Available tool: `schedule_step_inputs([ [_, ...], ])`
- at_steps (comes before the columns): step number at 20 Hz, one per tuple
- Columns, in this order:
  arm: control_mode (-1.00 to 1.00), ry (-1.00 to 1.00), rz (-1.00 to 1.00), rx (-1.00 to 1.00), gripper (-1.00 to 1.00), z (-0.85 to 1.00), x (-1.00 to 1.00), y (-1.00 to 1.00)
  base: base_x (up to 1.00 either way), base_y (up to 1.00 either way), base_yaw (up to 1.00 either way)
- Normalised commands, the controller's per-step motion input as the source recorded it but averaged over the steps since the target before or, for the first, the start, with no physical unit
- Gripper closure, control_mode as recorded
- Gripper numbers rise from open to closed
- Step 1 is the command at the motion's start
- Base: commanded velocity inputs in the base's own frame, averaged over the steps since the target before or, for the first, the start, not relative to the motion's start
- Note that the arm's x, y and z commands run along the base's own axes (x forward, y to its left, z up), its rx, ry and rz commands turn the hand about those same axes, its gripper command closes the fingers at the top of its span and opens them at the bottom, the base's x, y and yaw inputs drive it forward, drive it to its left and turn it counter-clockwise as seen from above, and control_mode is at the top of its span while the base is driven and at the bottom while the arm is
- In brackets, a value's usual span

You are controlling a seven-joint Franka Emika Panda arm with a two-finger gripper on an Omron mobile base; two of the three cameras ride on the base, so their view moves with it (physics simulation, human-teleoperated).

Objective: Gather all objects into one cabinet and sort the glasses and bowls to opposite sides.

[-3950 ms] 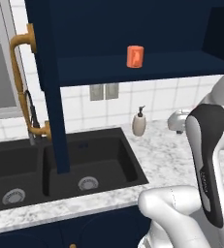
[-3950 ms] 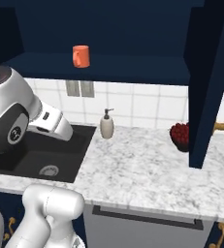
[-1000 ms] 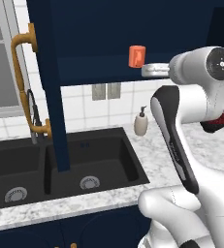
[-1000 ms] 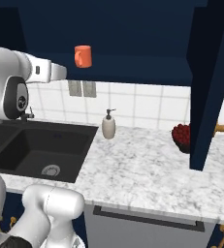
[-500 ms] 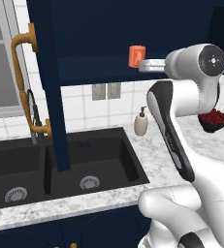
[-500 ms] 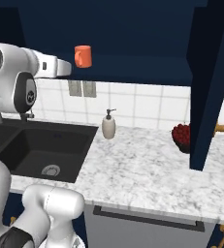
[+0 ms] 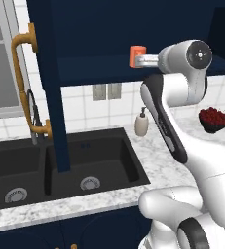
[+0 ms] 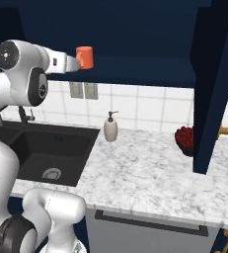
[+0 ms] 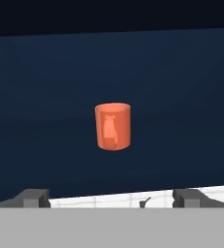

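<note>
- I find the cup (image 9: 113, 126) upright on the shelf of the wall cabinet (image 7: 109, 68), its long axis vertical, straight ahead of the gripper (image 9: 111, 197) and centred between the two fingertips (image 9: 32, 197) in the hand view.
- The jaws are spread wide and grasp nothing; in the hand view the cup sits well clear of them, further in on the shelf.
- In the side views the cup (image 8: 84, 57) appears just beyond the end of the hand; I cannot tell from these whether anything touches it.
- The arm is raised to shelf height, forearm held level and pointing into the cabinet, elbow bent high above the counter (image 8: 150, 173).
- My judgement: the next move is a straight advance along the forearm line until the fingers flank the cup's sides, then closing. The risk is nudging the cup deeper or tipping it.
</note>
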Motion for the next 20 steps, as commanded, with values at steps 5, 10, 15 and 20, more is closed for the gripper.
schedule_step_inputs([
  [5,-1.0,0.0,0.0,0.0,-1.0,0.0,0.66,0.0,0.0,0.0,0.0],
  [10,-1.0,0.0,0.0,0.0,-1.0,-0.01,0.66,0.0,0.0,0.0,0.0],
  [15,-1.0,0.0,0.0,0.0,-1.0,0.0,0.62,0.0,0.0,0.0,0.0],
  [20,-1.0,0.0,0.0,0.0,-1.0,-0.08,0.4,0.0,0.0,0.0,0.0],
])
